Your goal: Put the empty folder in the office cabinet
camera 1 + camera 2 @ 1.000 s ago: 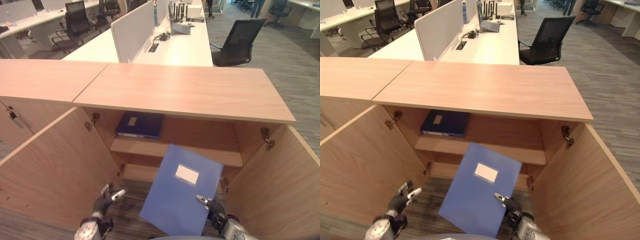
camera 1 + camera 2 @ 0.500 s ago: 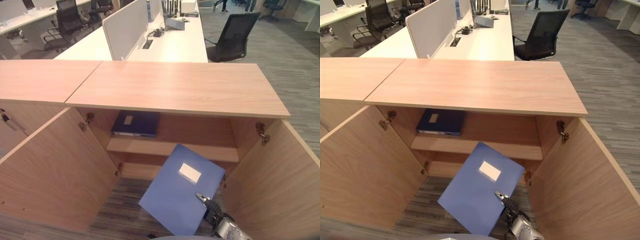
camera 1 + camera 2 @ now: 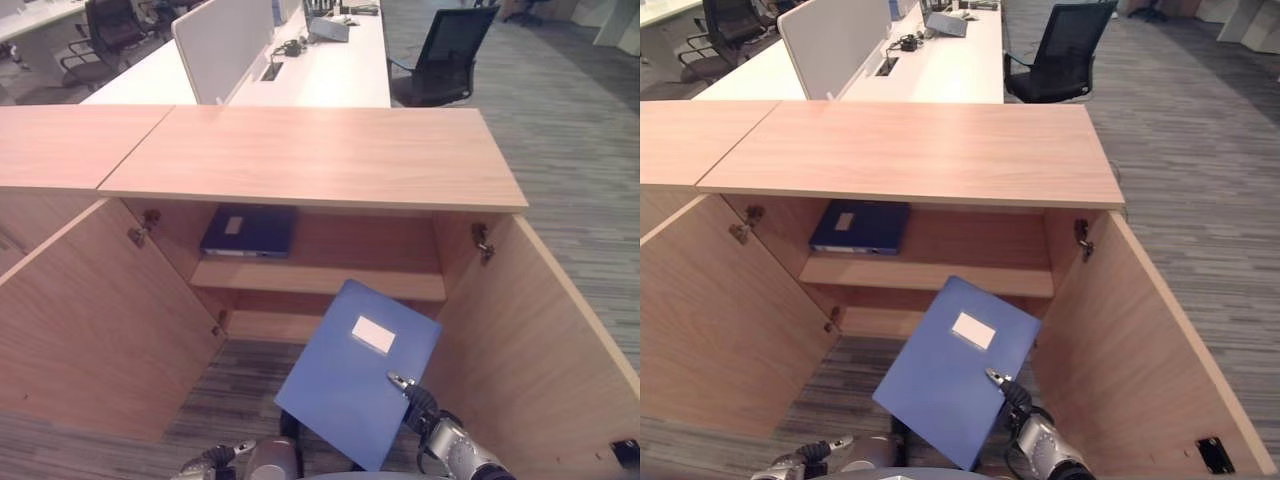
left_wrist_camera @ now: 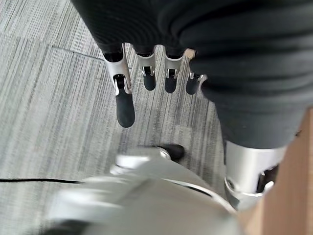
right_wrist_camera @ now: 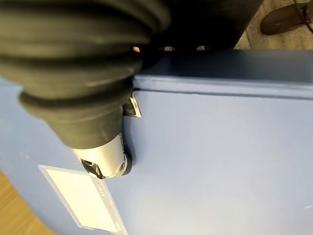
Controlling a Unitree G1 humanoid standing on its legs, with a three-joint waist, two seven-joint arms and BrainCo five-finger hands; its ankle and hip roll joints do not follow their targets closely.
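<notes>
A light blue folder [image 3: 350, 385] with a white label hangs tilted in front of the open wooden cabinet [image 3: 310, 155], below its shelf [image 3: 320, 282]. My right hand [image 3: 422, 412] is shut on the folder's lower right edge. In the right wrist view the thumb [image 5: 108, 161] presses on the folder's front [image 5: 220, 161] and the fingers go behind it. My left hand [image 3: 215, 460] hangs low at the left, apart from the folder. Its fingers [image 4: 124, 105] are straight over the carpet and hold nothing.
A dark blue folder [image 3: 248, 230] lies flat on the left of the shelf. Both cabinet doors stand wide open, the left door [image 3: 90, 320] and the right door [image 3: 530, 350]. Behind the cabinet are white desks [image 3: 300, 75] and a black chair [image 3: 445, 50].
The whole view has shifted, so the camera moved. My left hand has dropped from beside the left door to the bottom edge. The blue folder stays in my right hand.
</notes>
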